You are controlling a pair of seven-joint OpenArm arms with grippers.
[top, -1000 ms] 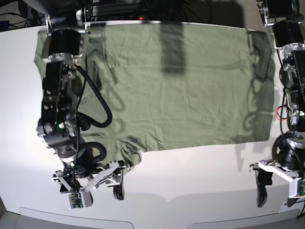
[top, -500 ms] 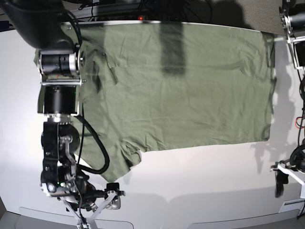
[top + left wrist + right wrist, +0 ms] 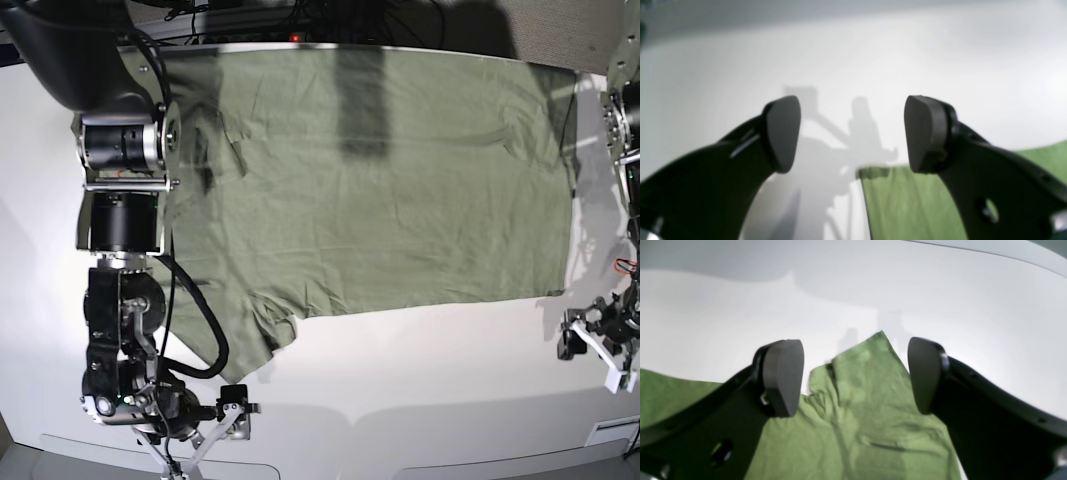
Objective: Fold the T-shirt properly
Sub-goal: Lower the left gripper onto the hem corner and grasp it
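The sage-green T-shirt lies spread flat on the white table, its sleeve pointing to the near left. My right gripper hangs open just past that sleeve near the front edge; in the right wrist view the sleeve of the T-shirt lies below the open right gripper, with nothing between the fingers. My left gripper is open beside the shirt's near right corner; the left wrist view shows that corner of the T-shirt under the empty left gripper.
Dark cables and equipment line the table's far edge. The right arm's bulky links stand over the shirt's left side. The table's front edge runs just below both grippers.
The right arm has pulled its gripper back toward the front edge, off the sleeve. The left gripper has shifted toward the right border of the base view. The T-shirt has not moved.
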